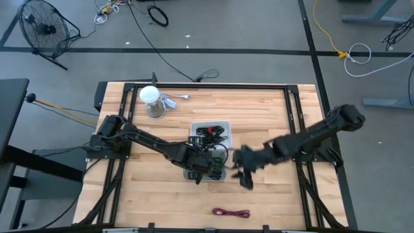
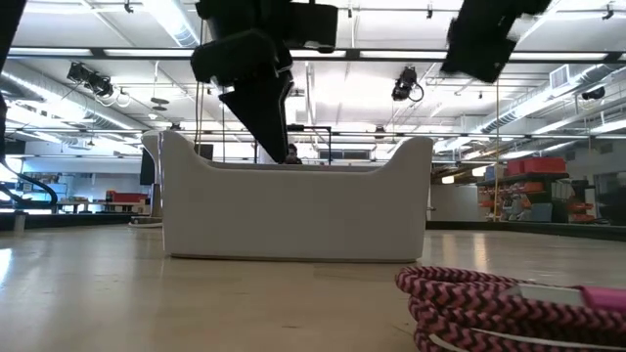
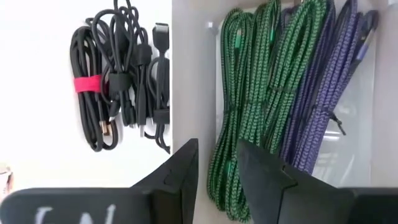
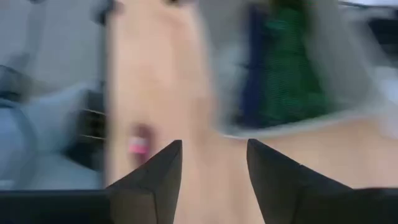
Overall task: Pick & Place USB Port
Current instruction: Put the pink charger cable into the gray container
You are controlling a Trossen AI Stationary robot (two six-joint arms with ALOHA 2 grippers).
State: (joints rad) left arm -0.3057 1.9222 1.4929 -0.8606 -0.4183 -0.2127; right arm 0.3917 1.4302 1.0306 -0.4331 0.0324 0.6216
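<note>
High view: left gripper (image 1: 208, 167) low over the near grey bin, in front of the white one. Left wrist view: fingers (image 3: 177, 174) parted a little, nothing between them, poised above the green braided cable (image 3: 245, 93) coiled beside the purple braided cable (image 3: 329, 87); black cable bundle (image 3: 118, 81) in the neighbouring white bin. Green coil's long axis roughly along the reach of the fingers, directly ahead and below. Right gripper (image 1: 246, 173) just beside the grey bin's right edge, spread and empty, blurred in its own wrist view. Pink braided cable (image 1: 231, 212) loose on the table (image 1: 272, 110), near the front edge, closer to the right arm. Probably a straight descent onto the green coil next.
</note>
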